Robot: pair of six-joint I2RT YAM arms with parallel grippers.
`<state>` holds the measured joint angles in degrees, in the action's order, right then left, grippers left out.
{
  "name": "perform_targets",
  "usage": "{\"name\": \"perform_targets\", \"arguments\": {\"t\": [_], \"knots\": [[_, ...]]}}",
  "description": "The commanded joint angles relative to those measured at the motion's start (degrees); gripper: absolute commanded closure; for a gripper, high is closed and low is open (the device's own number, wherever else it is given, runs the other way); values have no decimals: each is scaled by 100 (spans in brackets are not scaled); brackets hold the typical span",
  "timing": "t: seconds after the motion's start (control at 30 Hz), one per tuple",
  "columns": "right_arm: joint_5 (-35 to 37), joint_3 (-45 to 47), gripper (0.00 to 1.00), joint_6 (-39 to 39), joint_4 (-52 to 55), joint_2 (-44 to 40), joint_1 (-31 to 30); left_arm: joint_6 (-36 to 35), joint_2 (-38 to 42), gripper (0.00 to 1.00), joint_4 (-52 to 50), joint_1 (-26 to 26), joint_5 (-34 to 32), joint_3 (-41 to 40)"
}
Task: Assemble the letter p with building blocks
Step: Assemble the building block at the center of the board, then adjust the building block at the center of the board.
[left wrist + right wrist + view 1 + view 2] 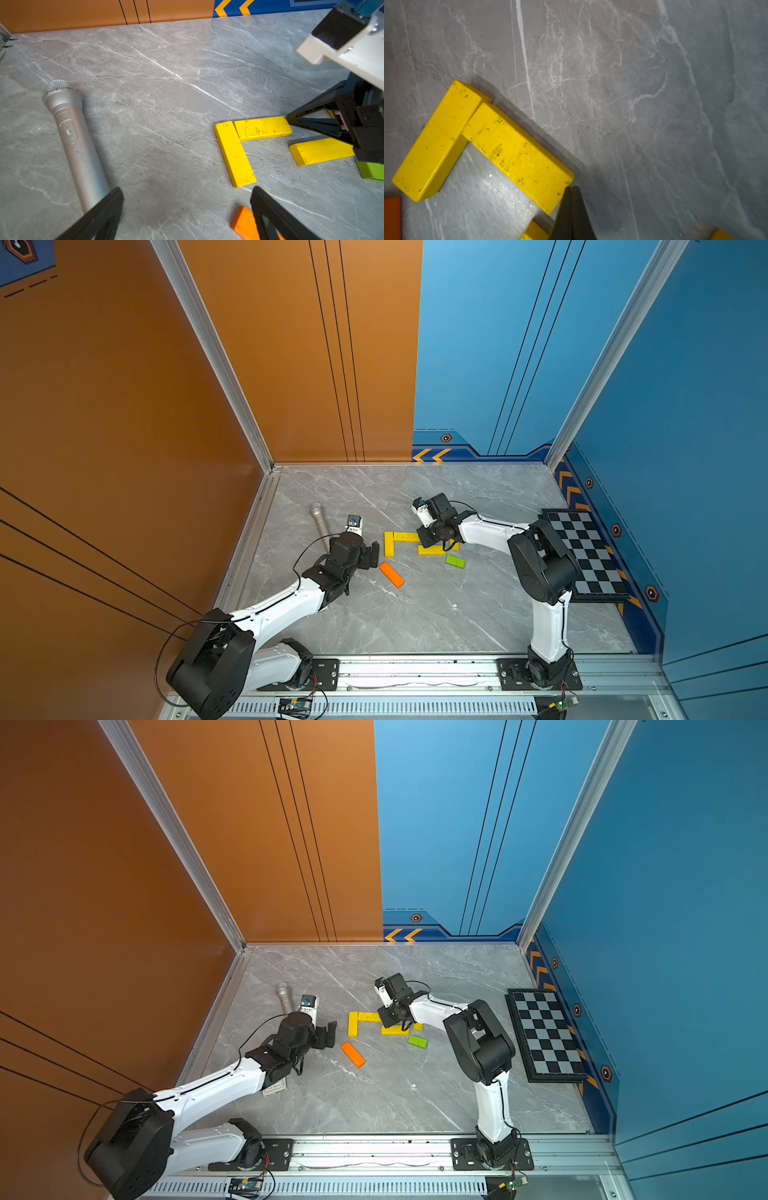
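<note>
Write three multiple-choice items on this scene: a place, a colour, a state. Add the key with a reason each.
1. Where does the orange bar lie?
A. on the chequered board
B. on the table, apart from the yellow bars
C. in a gripper

2. What colour are the two bars meeting in a corner?
A. yellow
B. green
C. orange

3. How is the right gripper?
A. wide open
B. holding the orange bar
C. shut

Key: 1 B, table shows between it and them in both top views; 2 A, the left wrist view shows it; 3 C, its tips meet in the right wrist view.
</note>
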<state>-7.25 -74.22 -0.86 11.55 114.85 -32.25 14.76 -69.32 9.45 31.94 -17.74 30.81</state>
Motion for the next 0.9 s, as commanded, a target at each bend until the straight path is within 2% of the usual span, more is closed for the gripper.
{"name": "perform_targets", "arguments": {"t": [0.0, 0.43, 0.53, 0.57, 0.6, 0.63, 0.73, 0.87], "knots": [[103, -163, 100, 104, 177, 152, -12, -53, 55, 3, 4, 31, 117, -96], [302, -117, 99, 122, 170, -24, 1, -61, 6, 3, 3, 32, 115, -77], [504, 44, 77, 122, 175, -333, 42, -61, 14, 3, 4, 32, 113, -82], [467, 133, 66, 142, 175, -498, 65, -53, 8, 3, 4, 36, 121, -83], [336, 242, 50, 157, 161, -698, 99, -44, -9, 3, 9, 38, 128, -91], [170, 374, 40, 169, 156, -885, 139, -44, -13, 3, 12, 42, 145, -76], [-285, 680, 40, 373, 248, -1265, 202, -44, -32, 3, 13, 46, 249, -52], [-89, 1139, 35, 569, 251, -1619, 294, -18, 71, 3, 12, 58, 314, -70]]}}
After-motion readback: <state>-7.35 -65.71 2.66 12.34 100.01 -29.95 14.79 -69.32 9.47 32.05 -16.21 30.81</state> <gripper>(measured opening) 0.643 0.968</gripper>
